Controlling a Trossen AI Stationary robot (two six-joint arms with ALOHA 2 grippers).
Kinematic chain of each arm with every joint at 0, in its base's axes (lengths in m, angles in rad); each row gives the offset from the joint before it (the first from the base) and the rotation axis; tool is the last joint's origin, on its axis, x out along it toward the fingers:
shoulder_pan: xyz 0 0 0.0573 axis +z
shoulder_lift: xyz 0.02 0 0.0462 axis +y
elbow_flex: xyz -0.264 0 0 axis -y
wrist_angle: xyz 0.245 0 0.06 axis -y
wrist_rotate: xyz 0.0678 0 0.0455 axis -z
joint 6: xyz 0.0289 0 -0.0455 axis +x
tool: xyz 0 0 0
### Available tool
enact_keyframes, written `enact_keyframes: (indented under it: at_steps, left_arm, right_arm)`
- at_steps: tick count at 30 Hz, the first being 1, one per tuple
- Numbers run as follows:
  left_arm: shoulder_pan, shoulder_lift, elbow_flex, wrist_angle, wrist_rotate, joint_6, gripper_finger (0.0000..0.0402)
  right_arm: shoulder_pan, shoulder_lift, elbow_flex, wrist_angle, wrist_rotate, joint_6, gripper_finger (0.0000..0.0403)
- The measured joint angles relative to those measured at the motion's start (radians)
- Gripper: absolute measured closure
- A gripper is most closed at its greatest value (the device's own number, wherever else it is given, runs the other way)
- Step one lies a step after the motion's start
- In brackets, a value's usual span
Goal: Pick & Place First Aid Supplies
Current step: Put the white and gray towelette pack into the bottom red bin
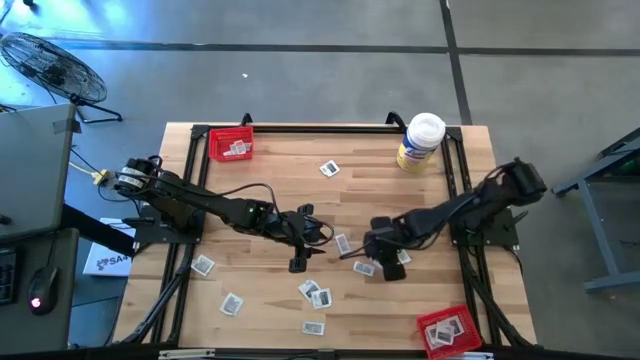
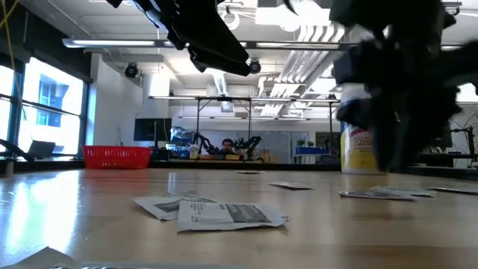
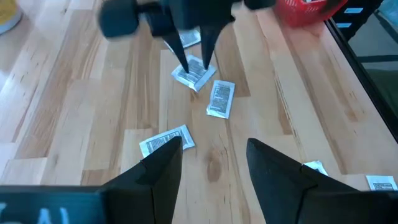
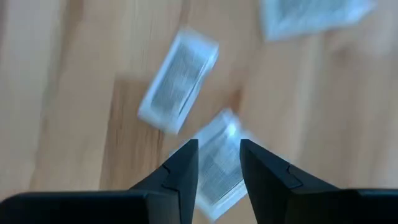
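Note:
Several small white-and-grey packets lie flat and scattered on the wooden table (image 1: 270, 170). My right gripper (image 4: 219, 163) is near the table's middle, also seen in the high view (image 1: 363, 260) and the left wrist view (image 3: 194, 62). It points down, open, with its fingertips low over one packet (image 4: 217, 155), one on each side of the packet's middle. A second packet (image 4: 179, 81) lies just beyond it. My left gripper (image 3: 211, 165) hovers open and empty left of the right gripper (image 1: 318, 238), above bare wood. My right gripper's fingertips (image 3: 180, 62) come down from above over the packet's middle (image 3: 194, 76), which lies flat on the table. I cannot tell whether they touch it.
One red tray (image 1: 232, 143) holding a packet stands at the far left, and another (image 1: 447, 330) holding packets stands at the near right. A white-lidded, yellow-labelled tub (image 1: 420, 140) stands at the far right. Loose packets lie near the front edge (image 1: 314, 293). A black frame rims the table.

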Motion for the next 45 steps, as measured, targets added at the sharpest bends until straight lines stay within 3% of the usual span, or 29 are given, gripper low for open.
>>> enact_keyframes:
  at_steps: [7,19,38,45]
  left_arm:
    - [0.000,0.000,0.000,0.000,0.000,0.000,0.0223]
    - [0.000,0.000,0.000,0.000,0.000,0.000,0.0223]
    - [0.000,0.000,0.000,0.000,0.000,0.000,0.0223]
    - [0.000,0.000,0.000,0.000,0.000,0.000,0.0223]
  right_arm:
    - [-0.026,-0.039,0.000,-0.013,0.120,-0.090,0.0290]
    - [-0.073,0.085,0.001,-0.027,0.044,-0.139,0.0290]
    - [-0.018,0.042,0.001,-0.048,0.021,-0.110,0.0290]
    - [-0.008,0.068,0.001,-0.048,0.068,-0.113,0.0290]
